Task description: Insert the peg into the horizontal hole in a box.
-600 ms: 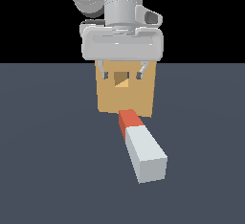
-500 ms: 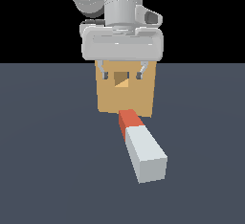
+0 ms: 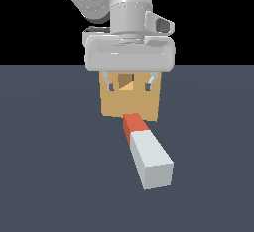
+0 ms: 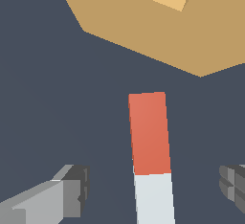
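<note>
The peg (image 3: 147,152) lies flat on the dark floor, white-grey with its red end (image 3: 134,123) pointing at the tan box (image 3: 130,102). The square hole (image 3: 125,81) shows in the box's face. My gripper (image 3: 130,86) hangs open and empty above the floor in front of the box, near the peg's red end. In the wrist view the peg (image 4: 150,156) lies between my two fingertips (image 4: 72,196), apart from both, with the box (image 4: 158,31) beyond it.
The dark grey floor (image 3: 49,166) spreads around the peg and box. Nothing else stands on it.
</note>
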Robot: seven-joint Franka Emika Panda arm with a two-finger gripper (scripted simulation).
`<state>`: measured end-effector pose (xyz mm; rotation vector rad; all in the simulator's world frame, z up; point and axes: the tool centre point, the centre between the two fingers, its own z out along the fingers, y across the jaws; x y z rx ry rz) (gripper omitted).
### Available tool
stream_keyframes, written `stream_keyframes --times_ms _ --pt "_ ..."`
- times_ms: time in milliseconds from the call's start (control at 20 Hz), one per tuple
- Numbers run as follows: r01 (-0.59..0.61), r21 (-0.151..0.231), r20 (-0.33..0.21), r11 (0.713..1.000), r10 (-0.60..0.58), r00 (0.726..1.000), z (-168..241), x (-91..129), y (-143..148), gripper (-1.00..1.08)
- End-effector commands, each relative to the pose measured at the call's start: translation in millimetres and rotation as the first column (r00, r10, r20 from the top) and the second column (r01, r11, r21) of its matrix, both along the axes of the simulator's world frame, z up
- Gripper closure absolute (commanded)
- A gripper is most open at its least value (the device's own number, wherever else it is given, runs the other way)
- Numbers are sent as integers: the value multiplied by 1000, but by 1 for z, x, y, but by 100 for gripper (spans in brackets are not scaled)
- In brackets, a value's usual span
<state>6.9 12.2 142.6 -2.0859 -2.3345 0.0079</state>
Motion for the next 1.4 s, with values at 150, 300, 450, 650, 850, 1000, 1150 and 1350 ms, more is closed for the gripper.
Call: stream_keyframes --times_ms 150,300,450,650,850,1000,1150,1350 --pt "-28 -2 4 1000 28 1000 -27 10 -39 -92" --pt "-45 -3 7 999 45 999 -43 18 -60 -92" --pt "-58 -3 9 998 58 998 -55 24 -77 -92" --pt "-69 -4 11 998 69 998 -65 30 -91 -92" --pt "-74 -4 12 997 74 997 -69 33 -96 -92" --pt "-71 -4 10 997 71 997 -69 32 -96 -92" --pt "-71 -4 10 997 71 997 -74 32 -96 -92" --pt "-72 -4 11 997 72 997 -91 32 -96 -92"
